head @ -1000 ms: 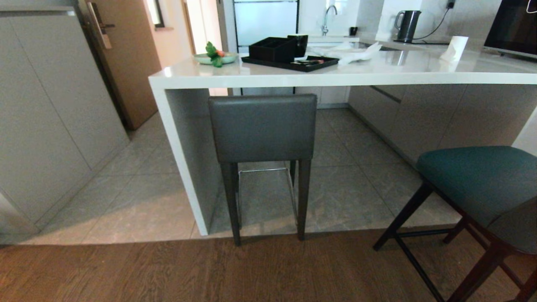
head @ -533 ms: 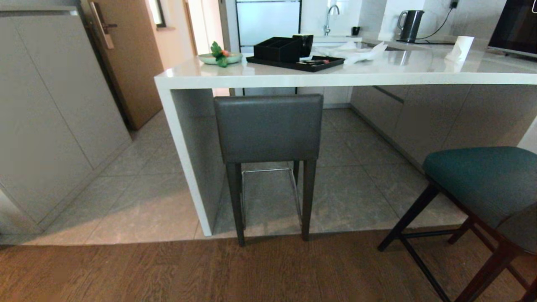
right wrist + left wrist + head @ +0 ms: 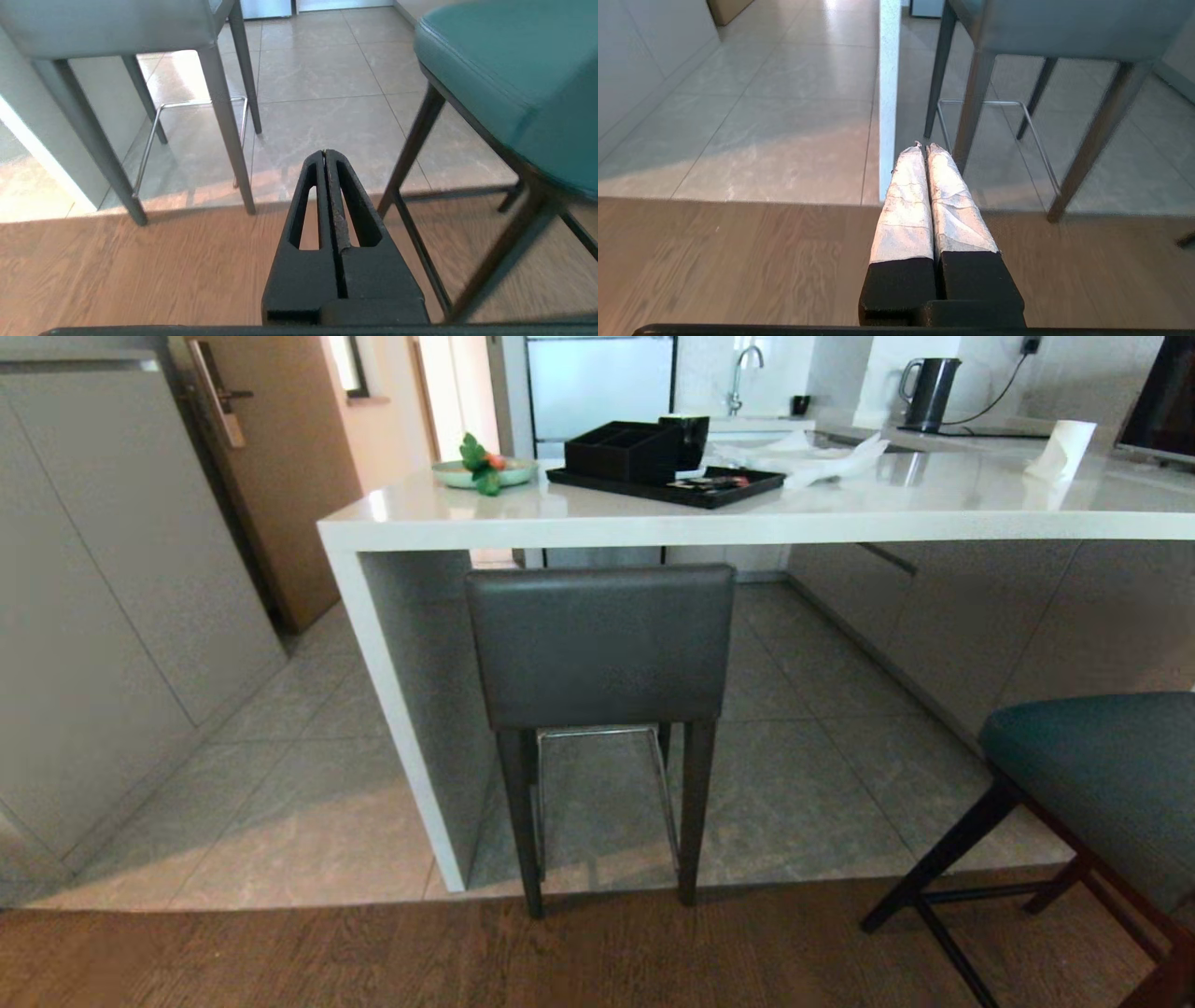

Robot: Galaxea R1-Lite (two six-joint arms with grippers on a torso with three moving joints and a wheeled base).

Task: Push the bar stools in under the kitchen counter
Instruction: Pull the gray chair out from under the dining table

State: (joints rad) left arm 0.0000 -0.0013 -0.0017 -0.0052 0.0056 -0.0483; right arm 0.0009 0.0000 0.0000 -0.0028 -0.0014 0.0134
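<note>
The grey bar stool point(image 3: 599, 644) stands straight ahead with its back just under the edge of the white kitchen counter point(image 3: 747, 523), beside the counter's panel leg point(image 3: 392, 728). The teal bar stool point(image 3: 1102, 775) stands at the right, out on the wooden floor, clear of the counter. Neither arm shows in the head view. My left gripper point(image 3: 923, 147) is shut and empty, low over the wood floor, pointing at the grey stool's legs point(image 3: 971, 102). My right gripper point(image 3: 324, 152) is shut and empty, between the grey stool point(image 3: 224, 121) and the teal stool point(image 3: 504, 74).
On the counter sit a black tray with an organiser point(image 3: 663, 476), a green plate point(image 3: 481, 471), white cloth point(image 3: 812, 462) and a paper roll point(image 3: 1060, 450). Grey cabinets point(image 3: 103, 616) line the left. A wooden door point(image 3: 280, 476) is behind. Tiles meet wood flooring point(image 3: 373, 952) near the stool's feet.
The whole view has shifted: the counter and grey stool appear larger and closer, and the teal stool has slid toward the right edge. The camera moved; the stools did not.
</note>
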